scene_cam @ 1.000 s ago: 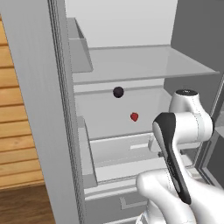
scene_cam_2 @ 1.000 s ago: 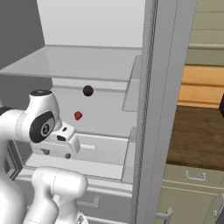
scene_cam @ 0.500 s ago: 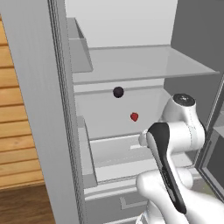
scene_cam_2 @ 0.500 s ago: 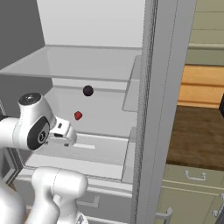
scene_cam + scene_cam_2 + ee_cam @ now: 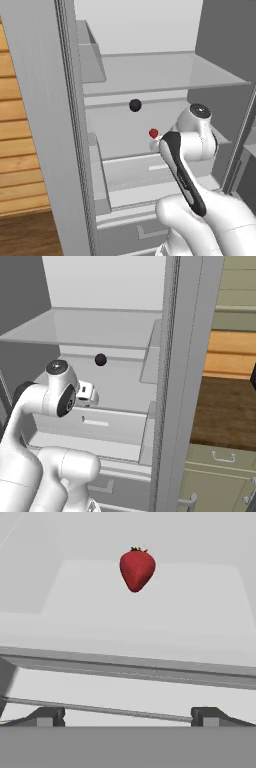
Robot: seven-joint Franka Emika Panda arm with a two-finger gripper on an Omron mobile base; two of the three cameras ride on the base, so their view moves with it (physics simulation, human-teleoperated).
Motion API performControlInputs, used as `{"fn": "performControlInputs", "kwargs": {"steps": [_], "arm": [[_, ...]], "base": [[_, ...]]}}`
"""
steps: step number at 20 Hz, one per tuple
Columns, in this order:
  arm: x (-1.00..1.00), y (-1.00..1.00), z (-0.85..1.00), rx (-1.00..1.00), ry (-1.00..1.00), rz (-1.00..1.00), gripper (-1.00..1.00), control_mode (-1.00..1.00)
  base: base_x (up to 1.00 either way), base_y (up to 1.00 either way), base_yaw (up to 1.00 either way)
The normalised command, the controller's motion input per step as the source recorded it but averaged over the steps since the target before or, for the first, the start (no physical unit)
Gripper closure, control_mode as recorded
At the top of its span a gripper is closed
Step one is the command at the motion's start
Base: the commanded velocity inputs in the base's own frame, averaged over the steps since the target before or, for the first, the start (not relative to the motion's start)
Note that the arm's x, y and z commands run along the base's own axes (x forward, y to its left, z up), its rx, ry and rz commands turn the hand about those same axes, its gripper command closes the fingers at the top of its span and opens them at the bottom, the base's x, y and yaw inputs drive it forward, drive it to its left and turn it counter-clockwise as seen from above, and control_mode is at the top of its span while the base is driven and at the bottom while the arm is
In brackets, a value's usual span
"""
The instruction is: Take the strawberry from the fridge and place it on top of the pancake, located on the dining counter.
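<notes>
Sitting on a fridge (image 5: 150, 75) shelf, bright red strawberry (image 5: 137, 569).

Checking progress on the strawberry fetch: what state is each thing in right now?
fridge: door open, shelves exposed.
strawberry: resting on a fridge shelf, untouched, ahead of the gripper.
dark round fruit: on the shelf further back, apart from the strawberry.
gripper: open, empty, short of the strawberry.
</notes>
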Motion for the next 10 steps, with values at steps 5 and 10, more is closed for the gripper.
{"fn": "performControlInputs", "kwargs": {"steps": [5,10], "arm": [[0.76,0.08,0.00,-0.02,-0.01,-0.06,-1.00,-1.00],[0.49,0.08,0.00,-0.01,0.00,-0.10,-1.00,-1.00]], "base": [[0.00,0.00,0.00],[0.00,0.00,0.00]]}}
